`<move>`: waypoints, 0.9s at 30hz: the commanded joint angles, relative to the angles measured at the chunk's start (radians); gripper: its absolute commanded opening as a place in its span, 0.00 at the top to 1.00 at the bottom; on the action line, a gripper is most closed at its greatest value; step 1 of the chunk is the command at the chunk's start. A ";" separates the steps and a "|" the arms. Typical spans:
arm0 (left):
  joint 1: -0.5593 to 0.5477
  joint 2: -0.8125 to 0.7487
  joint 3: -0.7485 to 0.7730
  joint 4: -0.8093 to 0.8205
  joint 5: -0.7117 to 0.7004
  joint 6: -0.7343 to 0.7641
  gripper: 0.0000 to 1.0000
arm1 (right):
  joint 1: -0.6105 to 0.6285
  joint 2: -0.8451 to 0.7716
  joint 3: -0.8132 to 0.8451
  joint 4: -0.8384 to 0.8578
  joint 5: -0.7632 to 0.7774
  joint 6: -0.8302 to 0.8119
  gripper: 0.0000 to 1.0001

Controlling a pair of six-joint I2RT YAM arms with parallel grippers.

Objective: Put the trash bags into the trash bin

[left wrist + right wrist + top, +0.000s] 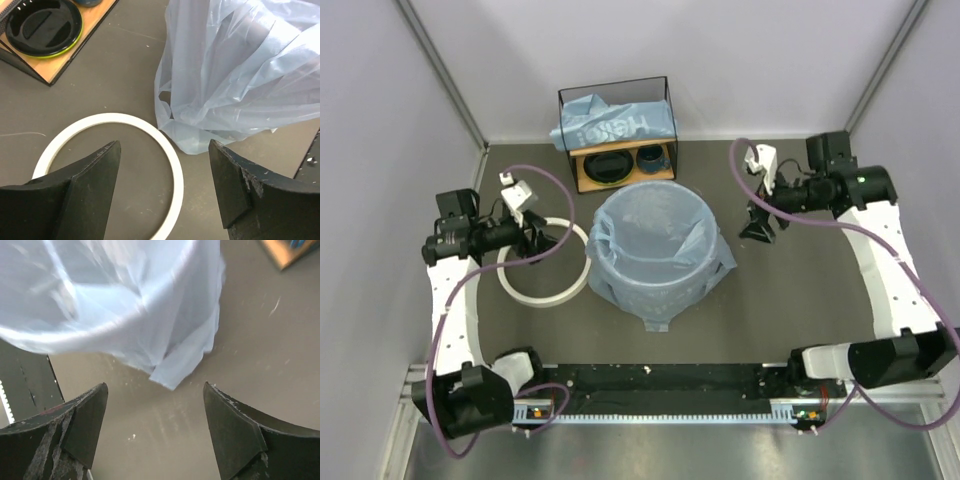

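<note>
We see a matte dark-grey table top [800, 300] enclosed on three sides by plain, pale lavender-white wall panels [380, 120], which meet at slanting aluminium struts [445, 65] in the rear corners. Against the back panel stands a black-wire-framed wooden shelf [90, 24] carrying a dark dish with a green rim [42, 25]; along the near edge we note a strip of brushed metal [670, 455]. The light is even and diffuse, and the shadows are soft.
</note>
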 commanded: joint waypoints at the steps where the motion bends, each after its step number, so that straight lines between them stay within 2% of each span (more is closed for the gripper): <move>1: 0.017 -0.053 -0.024 0.074 0.052 -0.169 0.23 | 0.192 0.017 0.315 -0.153 0.049 0.143 0.21; 2: 0.017 -0.087 -0.045 0.111 0.051 -0.246 0.23 | 0.236 0.036 0.362 -0.153 0.060 0.166 0.20; 4: 0.017 -0.124 -0.108 0.189 0.051 -0.309 0.23 | 0.362 0.109 0.481 -0.162 0.074 0.205 0.20; 7: 0.016 -0.188 -0.169 0.321 0.049 -0.417 0.22 | 0.485 0.201 0.575 -0.164 0.104 0.197 0.22; 10: 0.016 -0.225 -0.187 0.355 0.049 -0.469 0.23 | 0.603 0.283 0.606 -0.164 0.165 0.158 0.24; 12: 0.016 -0.242 -0.193 0.358 0.052 -0.500 0.23 | 0.640 0.315 0.606 -0.164 0.196 0.141 0.25; 13: 0.016 -0.256 -0.196 0.360 0.051 -0.504 0.23 | 0.655 0.345 0.600 -0.162 0.196 0.125 0.29; 18: 0.016 -0.299 -0.220 0.386 0.020 -0.541 0.24 | 0.718 0.393 0.537 -0.135 0.216 0.078 0.35; 21: 0.016 -0.308 -0.231 0.412 0.018 -0.582 0.25 | 0.729 0.393 0.413 -0.058 0.248 0.061 0.41; 25: 0.017 -0.310 -0.236 0.434 0.005 -0.605 0.25 | 0.731 0.396 0.238 0.127 0.383 0.088 0.55; 27: 0.014 -0.311 -0.239 0.435 -0.002 -0.613 0.25 | 0.729 0.428 0.216 0.183 0.478 0.122 0.59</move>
